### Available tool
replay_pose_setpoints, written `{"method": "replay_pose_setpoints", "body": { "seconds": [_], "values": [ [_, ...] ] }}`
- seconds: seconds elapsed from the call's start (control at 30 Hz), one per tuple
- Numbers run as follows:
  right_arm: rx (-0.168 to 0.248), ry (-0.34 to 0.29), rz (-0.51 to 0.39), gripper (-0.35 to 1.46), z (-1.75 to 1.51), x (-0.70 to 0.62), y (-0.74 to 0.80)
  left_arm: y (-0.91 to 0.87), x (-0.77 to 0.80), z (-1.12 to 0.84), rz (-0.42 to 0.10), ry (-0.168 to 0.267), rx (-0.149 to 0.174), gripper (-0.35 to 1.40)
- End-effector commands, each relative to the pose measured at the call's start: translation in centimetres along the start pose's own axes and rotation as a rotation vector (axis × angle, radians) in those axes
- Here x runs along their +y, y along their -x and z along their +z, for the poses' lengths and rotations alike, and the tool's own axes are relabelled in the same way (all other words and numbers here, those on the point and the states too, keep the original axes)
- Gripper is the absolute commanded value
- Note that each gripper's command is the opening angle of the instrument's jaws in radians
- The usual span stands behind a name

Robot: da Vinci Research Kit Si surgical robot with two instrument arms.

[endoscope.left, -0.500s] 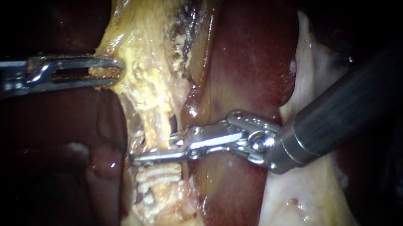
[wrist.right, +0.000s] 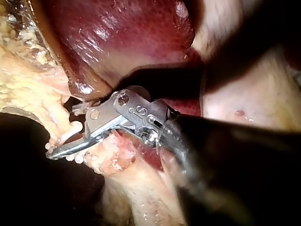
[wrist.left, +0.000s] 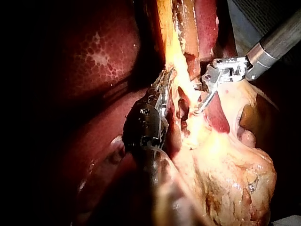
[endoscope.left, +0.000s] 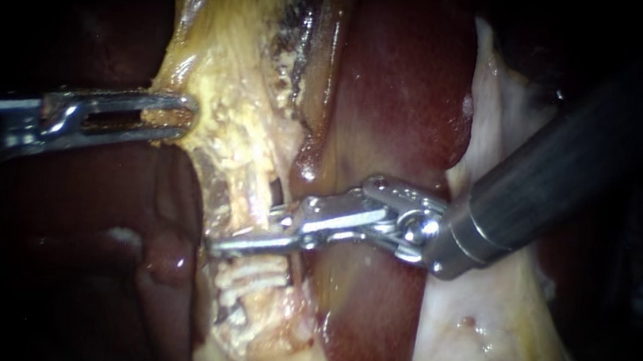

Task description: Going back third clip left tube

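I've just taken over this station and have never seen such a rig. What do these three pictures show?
Two thin robotic instruments are working beside a pig's dark red liver. The widest picture comes from the endoscope, close to the tissue. The other two come from cameras on each instrument's arm, looking along its own shaft. The left instrument enters from the left and grips a band of yellow tissue. The right instrument enters from the right. Its tip is open, with what looks like a pale tube in the gap, not squeezed.
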Motion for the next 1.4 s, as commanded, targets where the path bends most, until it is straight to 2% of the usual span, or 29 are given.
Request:
{"method": "replay_pose_setpoints", "body": {
  "seconds": [0.03,0.2,0.43,0.9,1.13,1.4],
  "values": [
    [-0.005,-0.012,-0.021,0.6,-0.01,0.0,0.01,0.0,0.0,0.0,0.0,0.0,0.0,-0.35],
    [-0.007,-0.004,-0.129,0.6,-0.13,-0.03,0.01,0.0,-0.01,-0.01,0.0,0.0,0.0,-0.35],
    [-0.017,-0.042,-0.254,0.6,-0.37,-0.14,0.06,0.0,-0.01,-0.01,0.0,0.0,0.0,-0.35],
    [-0.036,-0.043,-0.322,0.6,-0.77,-0.22,-0.06,0.0,-0.01,-0.02,0.0,0.0,0.0,-0.35],
    [-0.05,-0.032,-0.354,0.6,-1.08,-0.33,-0.18,0.0,0.0,-0.02,0.0,0.0,0.0,-0.35],
    [-0.062,-0.007,-0.405,0.6,-1.5,-0.4,-0.41,-0.02,0.0,-0.02,0.001,0.0,0.0,-0.35]
  ]
}}
